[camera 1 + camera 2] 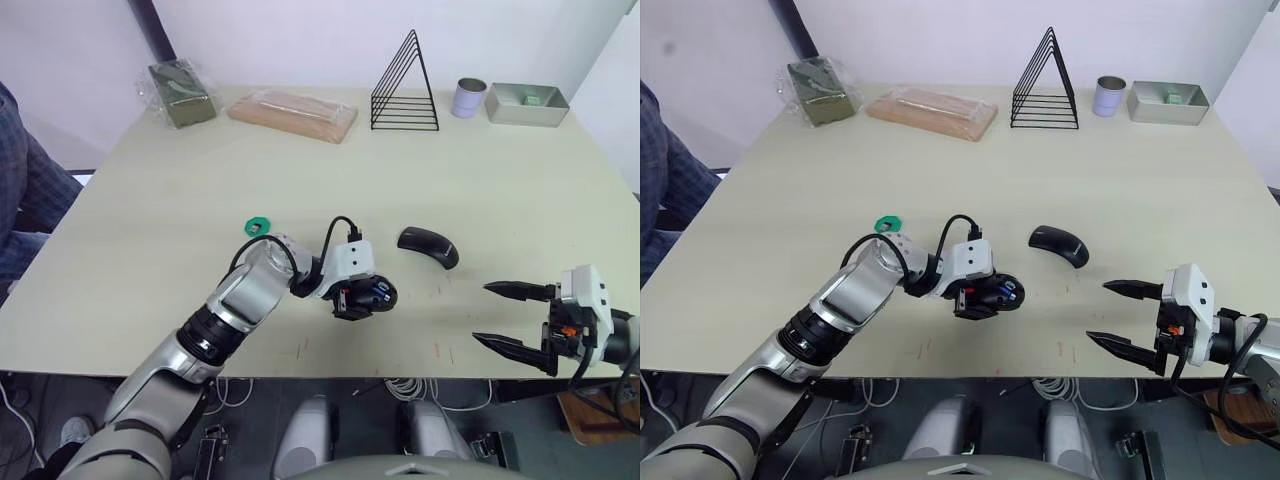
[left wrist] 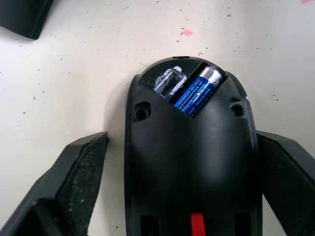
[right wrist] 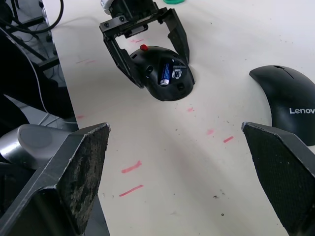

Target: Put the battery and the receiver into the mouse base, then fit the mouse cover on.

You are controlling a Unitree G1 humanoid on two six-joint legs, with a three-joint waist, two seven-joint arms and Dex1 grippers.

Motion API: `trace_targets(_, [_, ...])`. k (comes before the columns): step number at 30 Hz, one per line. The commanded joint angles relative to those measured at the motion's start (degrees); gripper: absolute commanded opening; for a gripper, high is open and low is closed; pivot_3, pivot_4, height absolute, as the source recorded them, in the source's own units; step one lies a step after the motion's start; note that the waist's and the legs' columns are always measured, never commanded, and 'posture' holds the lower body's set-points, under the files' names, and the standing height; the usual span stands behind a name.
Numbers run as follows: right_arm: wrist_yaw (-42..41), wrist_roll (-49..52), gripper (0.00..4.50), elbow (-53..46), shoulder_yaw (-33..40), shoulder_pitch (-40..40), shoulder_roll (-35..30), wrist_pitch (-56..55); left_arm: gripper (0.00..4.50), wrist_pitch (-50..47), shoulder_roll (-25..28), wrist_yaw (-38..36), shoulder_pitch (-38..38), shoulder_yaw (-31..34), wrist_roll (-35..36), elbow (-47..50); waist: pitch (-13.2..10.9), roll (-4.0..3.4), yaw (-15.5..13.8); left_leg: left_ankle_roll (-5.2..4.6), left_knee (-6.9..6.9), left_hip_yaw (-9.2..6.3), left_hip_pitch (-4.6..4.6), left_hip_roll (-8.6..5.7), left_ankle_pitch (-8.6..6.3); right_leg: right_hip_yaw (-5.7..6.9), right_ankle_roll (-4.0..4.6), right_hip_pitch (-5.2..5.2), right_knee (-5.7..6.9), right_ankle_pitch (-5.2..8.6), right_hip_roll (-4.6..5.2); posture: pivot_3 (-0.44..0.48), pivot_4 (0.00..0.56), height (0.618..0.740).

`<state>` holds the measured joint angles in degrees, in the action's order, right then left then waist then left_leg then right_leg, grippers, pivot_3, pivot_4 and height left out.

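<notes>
Black, hard and light, the base [image 2: 189,152] sits between the left gripper's [image 1: 352,303] spread fingers, ungripped; the slick cover [image 1: 428,246] suits the open right gripper [image 1: 512,317], pinched across its sides.

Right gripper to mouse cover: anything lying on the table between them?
No object. In the right wrist view, the stretch between the right gripper and the mouse cover is bare table with only small red marks.

The pale table [image 1: 200,200] carries the mouse base [image 1: 375,293], mouse cover [image 1: 428,246], green disc [image 1: 258,226], wire rack [image 1: 404,88] and tin [image 1: 468,98].
</notes>
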<state>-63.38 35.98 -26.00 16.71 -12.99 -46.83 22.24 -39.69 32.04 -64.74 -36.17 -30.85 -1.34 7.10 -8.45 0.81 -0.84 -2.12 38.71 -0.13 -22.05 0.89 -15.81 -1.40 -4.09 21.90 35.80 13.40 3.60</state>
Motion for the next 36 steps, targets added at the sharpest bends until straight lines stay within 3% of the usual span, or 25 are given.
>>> trace_targets(1, [0.1, 0.9, 4.50, -1.2, 0.9, 0.6, 0.2, -0.9, 4.48, -1.1, 0.5, -0.4, 0.6, 1.9, 2.1, 2.3, 0.0, 0.03, 0.0, 0.00, -0.01, -0.01, -0.03, 0.00, 0.00, 0.01, 0.01, 0.03, 0.00, 0.00, 0.00, 0.000, 0.150, 0.740])
trace_targets(14, [-0.4, 1.2, 4.50, -0.2, 0.8, 1.9, 1.0, -1.3, 4.48, -1.1, 9.9, -1.9, 7.4, 12.4, 11.5, 12.1, -0.2, 0.12, -0.1, 0.00, -0.02, -0.02, -0.67, 0.00, 0.01, 0.06, 0.19, 0.66, 0.03, -0.13, 0.00, 0.000, 0.150, 0.740])
trace_targets(19, [-0.1, 2.0, 4.50, -1.0, 0.8, 2.5, 2.0, -1.5, 4.48, 1.3, 12.9, -0.5, 15.0, 21.4, 15.5, 12.9, -0.2, 0.16, 0.2, 0.00, -0.02, -0.01, -0.64, 0.09, 0.01, 0.05, 0.19, 0.69, 0.04, -0.13, -0.03, 0.000, 0.150, 0.740])
trace_targets(27, [1.4, 2.7, 4.50, -2.3, 1.7, 1.5, 3.6, -1.7, 4.48, -1.1, 11.5, 7.7, 30.3, 42.3, 24.3, 16.2, -0.2, 0.16, -0.1, 0.01, -0.02, -0.01, -0.65, 0.14, 0.01, 0.09, 0.20, 0.69, 0.04, -0.14, 0.02, 0.000, 0.150, 0.740])
trace_targets(31, [4.3, 4.4, 4.50, -4.8, 1.5, 1.1, 3.8, 1.3, 4.48, -2.7, 7.4, 14.8, 33.1, 51.0, 27.6, 15.0, -0.2, 0.16, -0.1, 0.02, 0.00, -0.01, -0.62, 0.13, 0.01, 0.12, 0.21, 0.64, 0.05, -0.14, 0.08, 0.000, 0.150, 0.740])
trace_targets(36, [8.4, 5.2, 4.50, -8.1, 1.2, 1.4, 6.2, 0.9, 4.48, -3.8, 4.4, 22.5, 32.0, 56.3, 28.6, 11.0, -0.2, 0.20, 0.0, 0.03, 0.00, -0.04, -0.60, 0.13, 0.02, 0.15, 0.23, 0.64, 0.08, -0.16, 0.07, 0.000, 0.150, 0.740])
